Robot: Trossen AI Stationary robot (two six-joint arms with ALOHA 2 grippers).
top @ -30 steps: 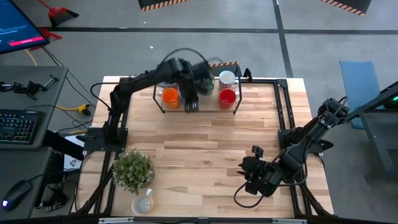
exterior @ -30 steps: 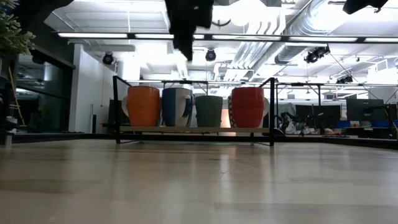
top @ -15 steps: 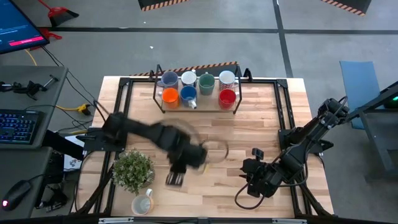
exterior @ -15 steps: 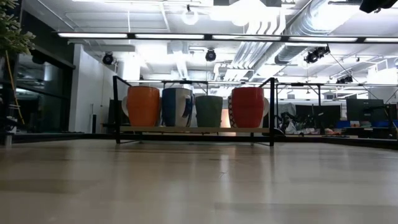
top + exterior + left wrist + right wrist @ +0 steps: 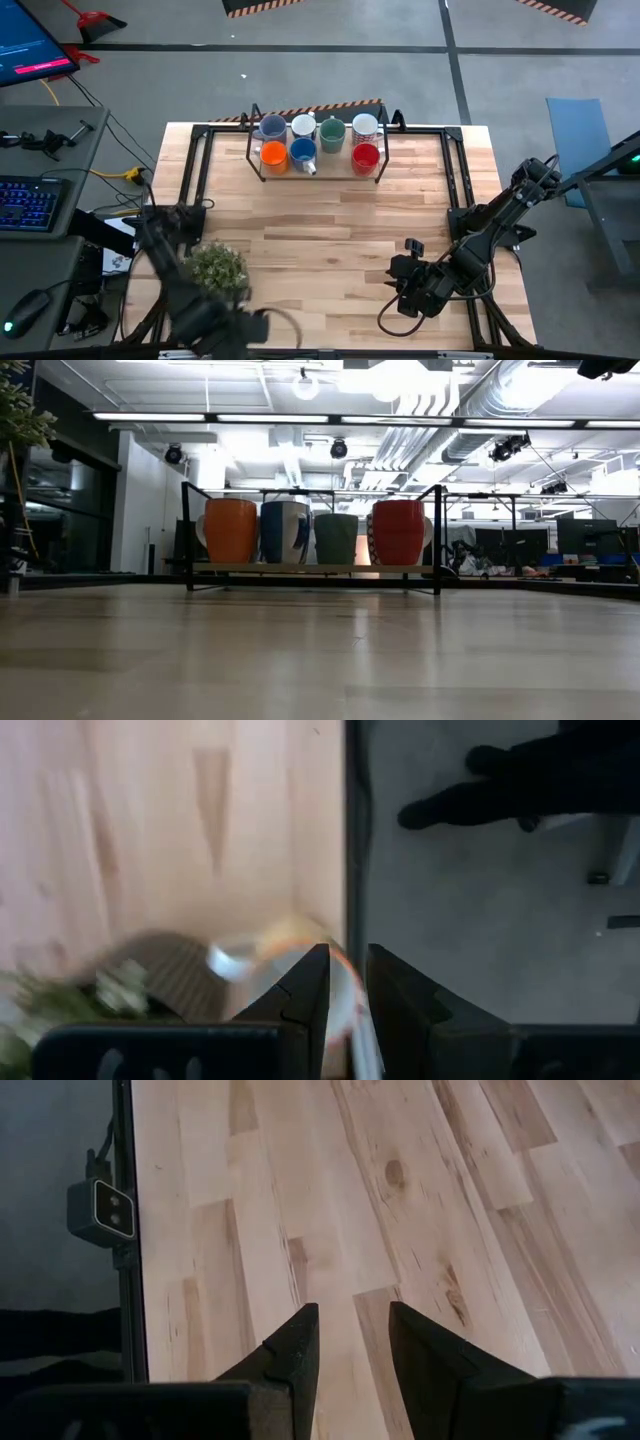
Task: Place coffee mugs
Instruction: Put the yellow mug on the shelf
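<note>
At the far edge of the table [image 5: 330,230], seven coffee mugs sit in a black wire rack [image 5: 318,176] in two rows: grey-blue mug [image 5: 271,127], white mug [image 5: 303,127], green mug [image 5: 332,129] and patterned white mug [image 5: 365,126] behind; orange mug [image 5: 273,154], blue mug [image 5: 302,151] and red mug [image 5: 365,156] in front. From the low view the back row is mostly hidden behind the front one. An eighth, pale mug [image 5: 262,948] shows only blurred in the left wrist view, at the table's near edge beside the potted plant [image 5: 216,268]; from above the left arm covers it. The left gripper [image 5: 348,982] is moving well above that mug, fingers a narrow gap apart, holding nothing that can be made out. The right gripper [image 5: 350,1342] waits near the table's right front corner, fingers slightly parted and empty over bare wood. No writing is legible. A keyboard [image 5: 28,202] and a monitor [image 5: 30,47] sit on a desk to the left.
</note>
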